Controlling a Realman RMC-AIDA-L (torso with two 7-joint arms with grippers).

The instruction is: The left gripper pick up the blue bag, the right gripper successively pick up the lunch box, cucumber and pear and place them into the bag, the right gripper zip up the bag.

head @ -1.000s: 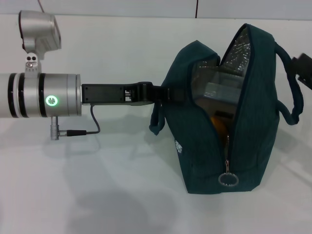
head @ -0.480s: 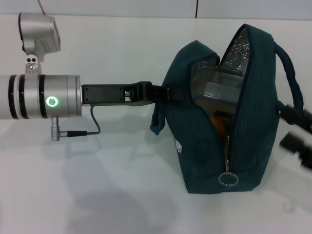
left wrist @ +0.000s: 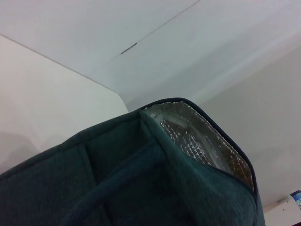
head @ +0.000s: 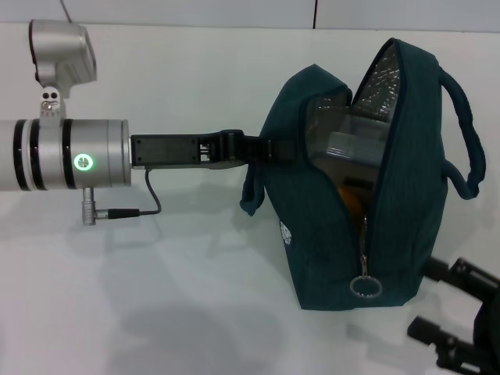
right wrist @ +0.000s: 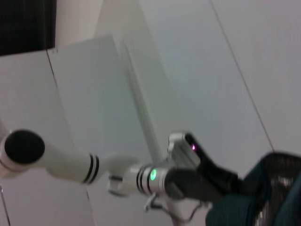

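Observation:
The blue bag [head: 351, 226] stands upright on the white table, its top gaping and the silver lining showing. My left gripper [head: 268, 148] reaches in from the left and is shut on the bag's left handle by the rim. Inside, the clear lunch box [head: 351, 143] shows high up, and an orange patch of the pear [head: 351, 201] lies below it. The cucumber is hidden. The zipper's metal ring pull [head: 365, 287] hangs low on the bag's front seam. My right gripper [head: 433, 301] is low at the bag's right bottom corner, open and holding nothing. The left wrist view shows the blue bag [left wrist: 141, 179] and the white walls behind it.
The bag's right handle [head: 469, 133] loops out to the right. A cable [head: 133, 212] hangs under the left arm's wrist. The right wrist view shows the left arm [right wrist: 151, 174] with its green light and an edge of the bag [right wrist: 263, 202].
My right gripper has dropped from beside the bag's right handle to low by the bag's right bottom corner. The bag and left arm have not moved.

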